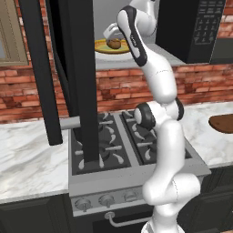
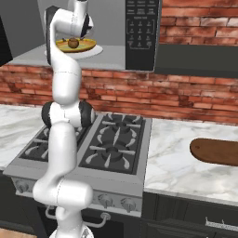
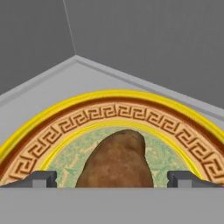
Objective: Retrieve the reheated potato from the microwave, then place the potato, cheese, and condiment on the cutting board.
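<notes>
While jaws stand wide apart, potato (image 3: pixel 117 159) sits btwn them on plate (image 3: pixel 109 114) inside microwave (image 1: pixel 136 32), ungripped.

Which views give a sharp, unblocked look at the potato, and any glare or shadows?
Hand view: potato sharp, evenly lit, no glare, bottom hidden by the gripper's grey body, gripper open around it. Left base view: potato tiny, partly behind the arm. Right base view: potato small on the plate. Flat rendered light, only soft shadows.
</notes>
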{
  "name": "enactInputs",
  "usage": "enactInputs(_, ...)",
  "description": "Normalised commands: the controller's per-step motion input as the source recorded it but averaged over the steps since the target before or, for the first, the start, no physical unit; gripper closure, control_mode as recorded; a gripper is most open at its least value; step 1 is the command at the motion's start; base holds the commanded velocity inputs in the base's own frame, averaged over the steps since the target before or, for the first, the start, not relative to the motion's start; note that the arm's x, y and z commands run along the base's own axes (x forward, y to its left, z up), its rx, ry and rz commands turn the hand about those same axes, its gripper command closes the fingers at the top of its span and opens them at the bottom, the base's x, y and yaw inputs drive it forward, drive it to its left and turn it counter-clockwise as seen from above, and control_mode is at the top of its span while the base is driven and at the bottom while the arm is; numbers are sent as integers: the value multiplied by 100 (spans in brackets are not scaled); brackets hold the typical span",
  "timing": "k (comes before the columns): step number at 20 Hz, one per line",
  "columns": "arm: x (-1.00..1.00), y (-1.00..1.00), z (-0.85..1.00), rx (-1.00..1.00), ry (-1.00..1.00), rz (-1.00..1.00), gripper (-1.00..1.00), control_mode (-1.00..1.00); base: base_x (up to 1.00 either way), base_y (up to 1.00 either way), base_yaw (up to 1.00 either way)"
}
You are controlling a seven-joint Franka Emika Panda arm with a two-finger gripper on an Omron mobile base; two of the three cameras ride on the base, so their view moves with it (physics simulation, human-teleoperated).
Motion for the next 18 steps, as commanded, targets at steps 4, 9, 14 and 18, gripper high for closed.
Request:
enactInputs(4, 0, 0, -13, -2, 0, 0, -100, -100, 0, 0, 0)
enactInputs(9, -1, 0, -13, -1, 0, 0, -100, -100, 0, 0, 0)
enactInputs(14, -9, 0, -13, 0, 0, 0, -100, -100, 0, 0, 0)
enactInputs(18, -15, 0, -11, 0, 0, 0, -100, -100, 0, 0, 0)
